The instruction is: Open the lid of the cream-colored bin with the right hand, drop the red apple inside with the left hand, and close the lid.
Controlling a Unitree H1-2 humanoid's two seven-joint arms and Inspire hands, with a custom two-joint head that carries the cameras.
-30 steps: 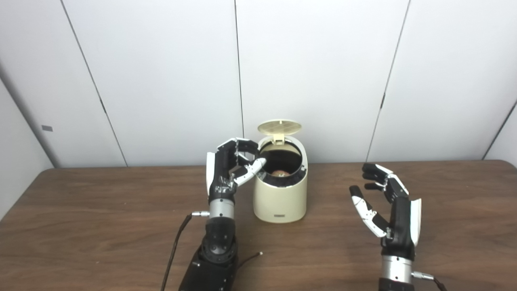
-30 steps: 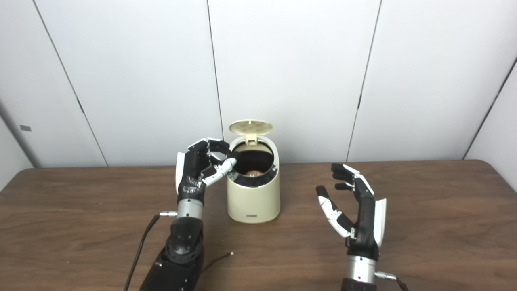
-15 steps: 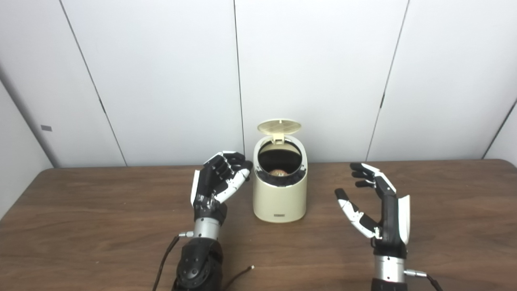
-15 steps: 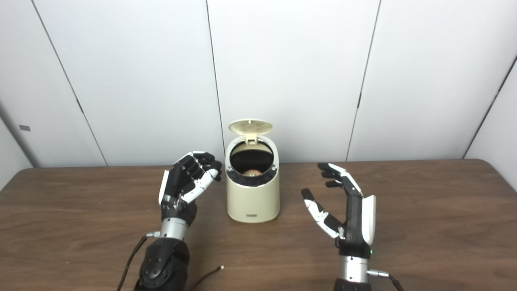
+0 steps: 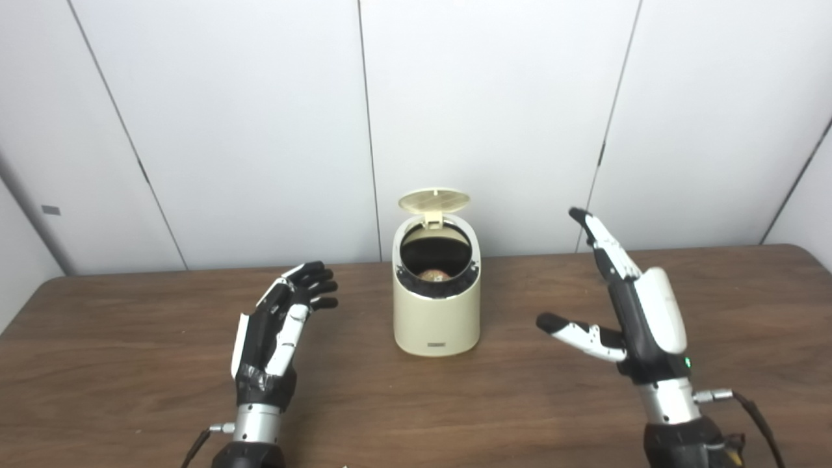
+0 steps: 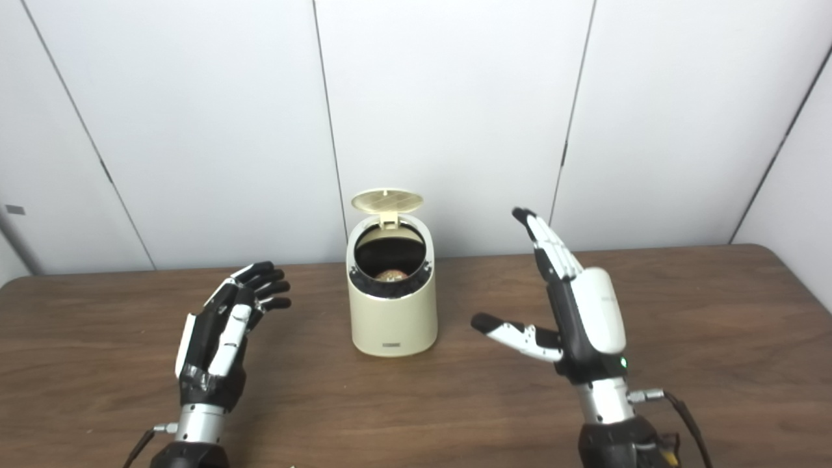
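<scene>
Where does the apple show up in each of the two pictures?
Left eye view: the apple sits low inside the open cream bin, a little right of the picture's middle.
Right eye view: the apple is in the same spot inside the bin, now a little left of the middle.
Shared landmark: the raised lid stands open right above the apple in both views.
</scene>
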